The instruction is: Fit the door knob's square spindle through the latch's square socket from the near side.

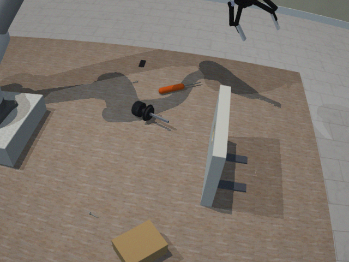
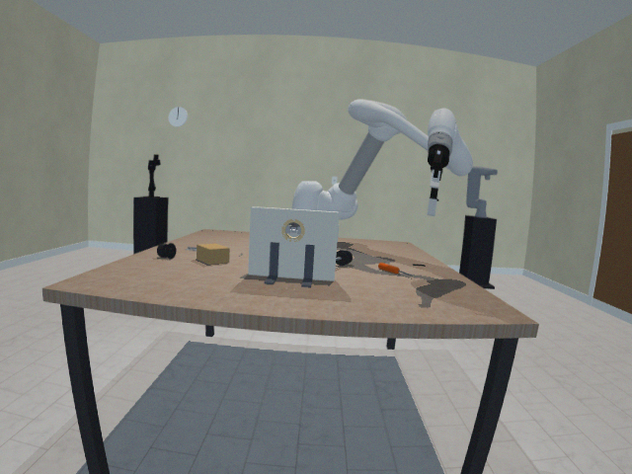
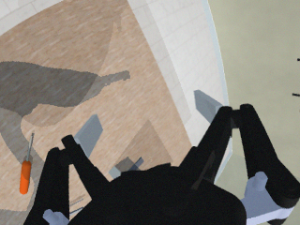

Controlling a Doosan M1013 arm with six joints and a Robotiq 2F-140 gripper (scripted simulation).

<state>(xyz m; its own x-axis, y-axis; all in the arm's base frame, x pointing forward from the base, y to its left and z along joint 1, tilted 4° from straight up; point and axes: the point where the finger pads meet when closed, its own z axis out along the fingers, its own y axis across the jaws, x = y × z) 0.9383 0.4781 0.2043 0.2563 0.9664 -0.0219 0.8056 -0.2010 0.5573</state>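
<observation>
The black door knob (image 1: 142, 110) lies on its side on the table (image 1: 84, 169) (image 2: 153, 295), its grey square spindle (image 1: 160, 118) pointing toward the white door panel (image 1: 221, 126) (image 2: 263, 245). In the exterior view the knob (image 2: 344, 258) peeks out behind the panel's right edge. The panel stands upright on two dark brackets, with the round brass latch (image 2: 292, 230) high in its middle. My gripper (image 1: 259, 30) (image 2: 433, 203) (image 3: 146, 111) is open and empty. It hangs high above the table's far right edge, well away from the knob and the panel.
An orange screwdriver (image 1: 170, 88) (image 2: 388, 268) (image 3: 25, 175) lies beyond the knob. A cardboard box (image 1: 139, 242) (image 2: 212, 253), a second black knob (image 2: 166, 250), a loose screw (image 1: 93, 215) and a small black plate (image 1: 142, 63) lie about. The robot's base block (image 1: 19, 124) stands at the left.
</observation>
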